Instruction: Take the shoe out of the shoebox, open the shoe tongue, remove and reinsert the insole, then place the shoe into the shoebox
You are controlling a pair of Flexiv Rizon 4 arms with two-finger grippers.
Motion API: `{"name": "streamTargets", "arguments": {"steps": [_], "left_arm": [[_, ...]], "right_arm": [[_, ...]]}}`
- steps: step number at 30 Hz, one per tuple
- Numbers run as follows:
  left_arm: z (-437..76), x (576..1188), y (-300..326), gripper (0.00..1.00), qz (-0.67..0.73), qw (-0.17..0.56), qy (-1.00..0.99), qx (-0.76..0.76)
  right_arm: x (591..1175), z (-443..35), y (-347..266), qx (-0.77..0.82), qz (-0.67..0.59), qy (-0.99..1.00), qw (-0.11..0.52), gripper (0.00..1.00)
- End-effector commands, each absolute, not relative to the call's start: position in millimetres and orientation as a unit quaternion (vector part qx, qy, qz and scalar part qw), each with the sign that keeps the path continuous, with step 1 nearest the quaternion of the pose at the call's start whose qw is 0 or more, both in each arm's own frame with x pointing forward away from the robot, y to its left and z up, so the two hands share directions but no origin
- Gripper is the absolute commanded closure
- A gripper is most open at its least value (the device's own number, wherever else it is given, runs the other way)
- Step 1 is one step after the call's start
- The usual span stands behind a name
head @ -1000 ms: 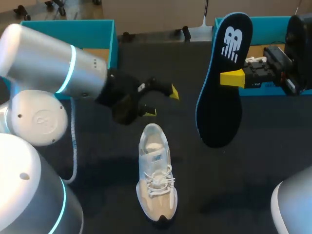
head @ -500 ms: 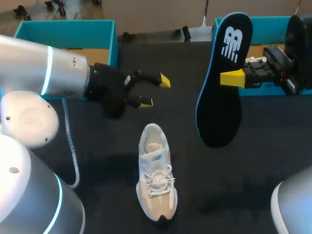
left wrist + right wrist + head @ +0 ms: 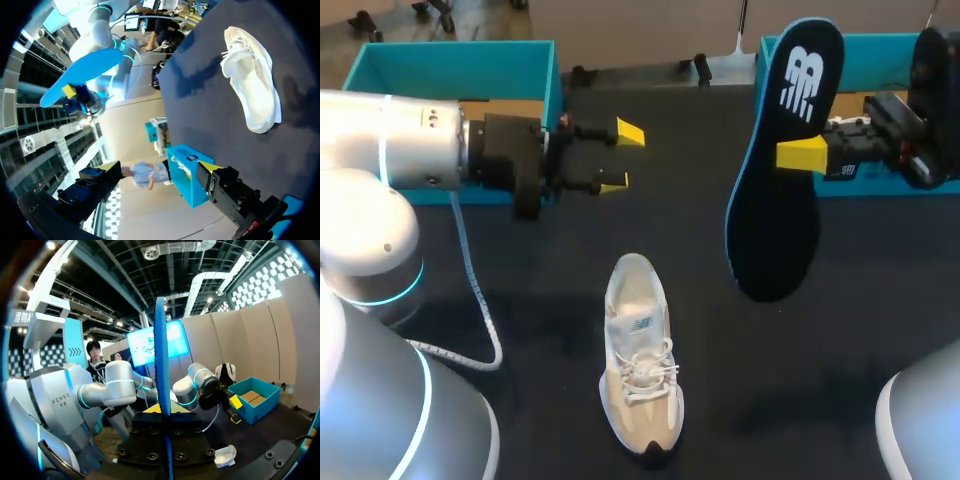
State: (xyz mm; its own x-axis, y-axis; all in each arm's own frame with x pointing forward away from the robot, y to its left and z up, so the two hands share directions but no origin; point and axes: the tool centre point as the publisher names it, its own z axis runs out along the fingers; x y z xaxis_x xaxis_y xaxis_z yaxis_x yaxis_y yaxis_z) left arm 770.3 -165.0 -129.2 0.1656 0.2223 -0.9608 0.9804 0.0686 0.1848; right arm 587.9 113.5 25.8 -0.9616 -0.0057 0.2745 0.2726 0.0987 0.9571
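Yellow-tipped left gripper point(image 3: 622, 157): carried on the arm that enters from the left and is stretched level over the table's far-left part, fingers pointed to the right. The fingers are spread wide and nothing is held between them.

Right gripper point(image 3: 788, 152): brought in from the right side and held level above the far-right part of the table, fingers pointed left. It is clamped on the insole point(image 3: 775, 200) from both faces, nearer the heel end than the toe end.

Insole: dark with a blue edge, held in the air. The long axis is set near upright, the heel end with its white mark uppermost, the toe end hung low to the right of the shoe.

Shoe point(image 3: 640, 365): white and beige, stood on its sole about mid-way across the black table point(image 3: 520, 330). The long axis runs far to near, the toe turned to the near edge.

Left box point(image 3: 552, 95) and right box point(image 3: 880, 45): teal, set at the far corners, well apart from the shoe. Bare table is seen on both sides of the shoe.
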Motion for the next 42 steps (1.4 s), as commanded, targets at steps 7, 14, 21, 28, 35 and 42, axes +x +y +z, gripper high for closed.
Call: {"name": "streamTargets", "arguments": {"steps": [7, 14, 21, 28, 35, 42], "left_arm": [[-121, 776, -160, 0.00, -0.404, 0.527, 0.513, 0.544], [-121, 776, -160, 0.00, -0.404, 0.527, 0.513, 0.544], [-121, 776, -160, 0.00, -0.404, 0.527, 0.513, 0.544], [-121, 776, -160, 0.00, -0.404, 0.527, 0.513, 0.544], [-121, 776, -160, 0.00, -0.404, 0.527, 0.513, 0.544], [-121, 776, -160, 0.00, -0.404, 0.527, 0.513, 0.544]], "right_arm": [[666, 22, 111, -0.107, -0.644, -0.739, 0.166, 1.00], [691, 20, 109, -0.131, -0.634, -0.739, 0.185, 1.00], [691, 20, 109, -0.131, -0.634, -0.739, 0.185, 1.00], [729, -8, 123, -0.184, -0.642, -0.700, 0.255, 1.00], [795, -49, 132, -0.286, -0.575, -0.686, 0.342, 1.00], [799, -53, 132, -0.326, -0.555, -0.690, 0.332, 1.00]]}}
